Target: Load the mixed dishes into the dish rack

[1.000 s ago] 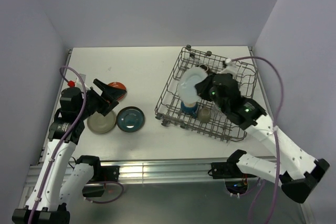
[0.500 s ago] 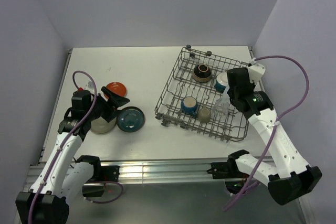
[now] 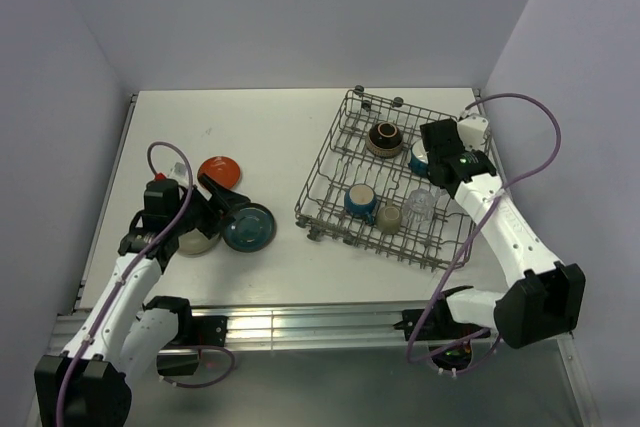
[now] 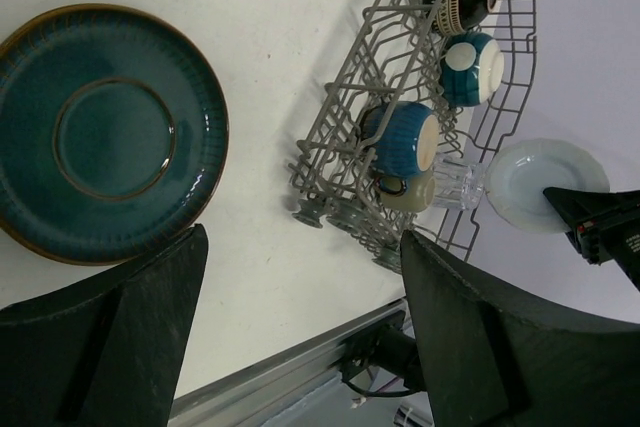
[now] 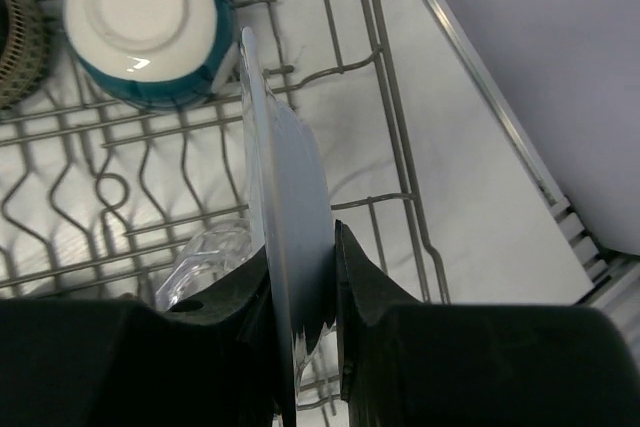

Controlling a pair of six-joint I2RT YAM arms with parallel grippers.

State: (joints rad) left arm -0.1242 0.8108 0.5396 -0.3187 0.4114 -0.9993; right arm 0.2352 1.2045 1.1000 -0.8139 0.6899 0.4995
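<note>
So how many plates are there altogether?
4. A red plate, a teal plate and a beige plate lie on the table. A pale blue plate is pinched in the right gripper over the rack. The arms may hide more.

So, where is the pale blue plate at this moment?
In the right wrist view, the pale blue plate stands on edge in the right gripper, above the right side of the dish rack, next to the cream/teal bowl and the glass cup.
</note>
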